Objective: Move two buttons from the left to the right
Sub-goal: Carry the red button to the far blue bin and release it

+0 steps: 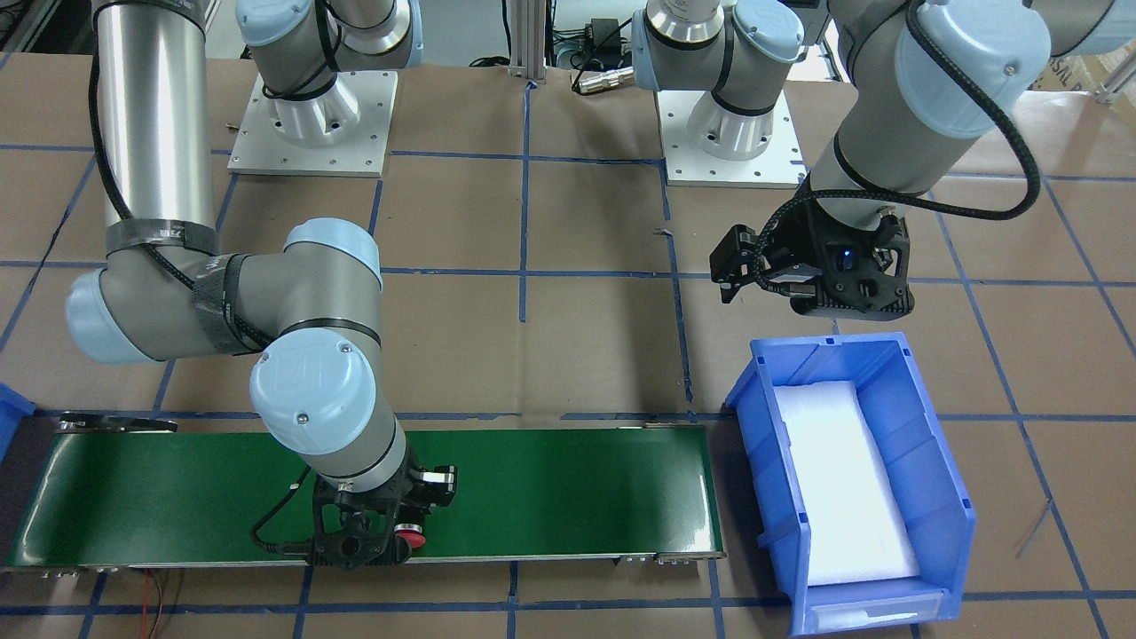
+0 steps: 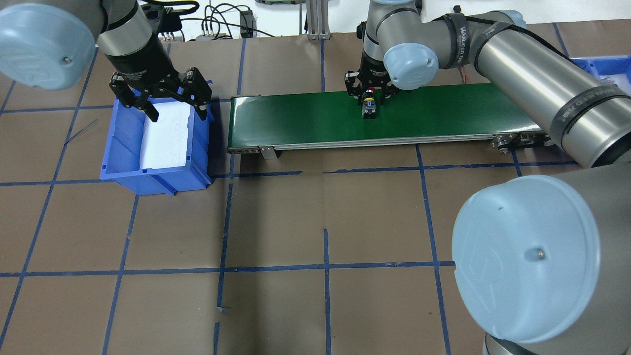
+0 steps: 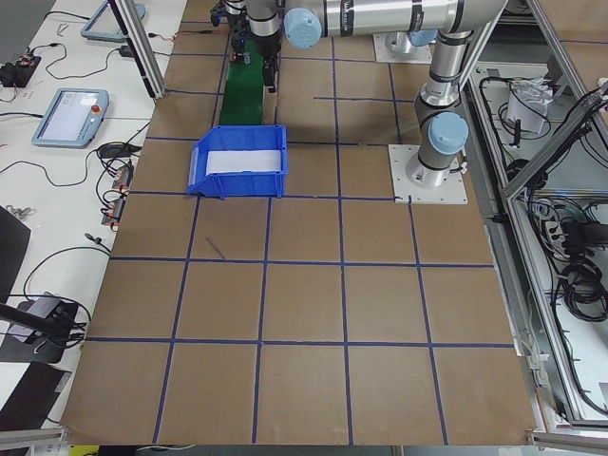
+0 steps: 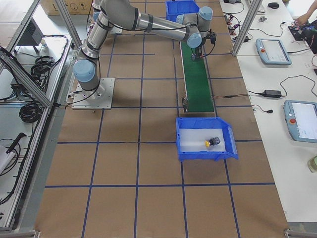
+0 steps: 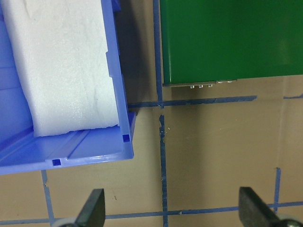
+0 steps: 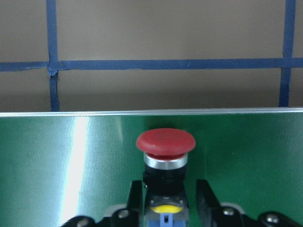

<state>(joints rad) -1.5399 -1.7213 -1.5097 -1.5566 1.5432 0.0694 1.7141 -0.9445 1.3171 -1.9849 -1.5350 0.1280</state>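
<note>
The brown, tape-gridded surface (image 2: 325,212) carries a blue bin (image 2: 111,148) at the left. The left claw (image 2: 177,116) hangs spread wide and empty over the bin's far end. Seen from the right end of the surface, the yellow button (image 4: 213,142) lies on the far right bin's white foam, so it looks moved. Midway along the green belt (image 2: 443,113) stands the red button (image 6: 165,142). The right claw (image 2: 369,98) is narrowed around its block, though I cannot tell whether it grips. Only the yellow button has reached the far right bin (image 2: 599,66).
</note>
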